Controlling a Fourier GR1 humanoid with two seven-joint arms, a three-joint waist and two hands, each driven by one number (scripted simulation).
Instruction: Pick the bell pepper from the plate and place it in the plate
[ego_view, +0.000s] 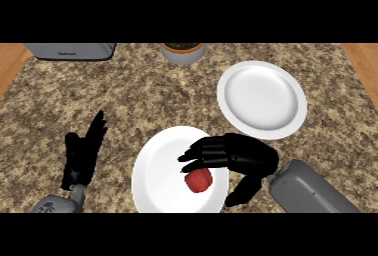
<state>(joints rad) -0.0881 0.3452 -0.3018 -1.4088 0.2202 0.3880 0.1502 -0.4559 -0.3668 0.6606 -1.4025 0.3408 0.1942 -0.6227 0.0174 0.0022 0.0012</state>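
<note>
Start of pickup: bell pepper (198, 181) lying on near plate (159, 167), right hand (238, 156) open just above it, seemingly not lifted. Left to do: gripping, lifting, carrying to far plate (262, 100), releasing. Left hand (81, 156) open, idle.

The right hand (240, 157) looks like black plastic with a dull sheen, and its grey forearm (310, 192) is matt. Under the hand, the bell pepper (198, 181) is smooth, glossy red on a glazed white plate (159, 170). Beyond the hand, a second plate (262, 100) shines alike. The surrounding counter (148, 90) resembles speckled stone.
</note>
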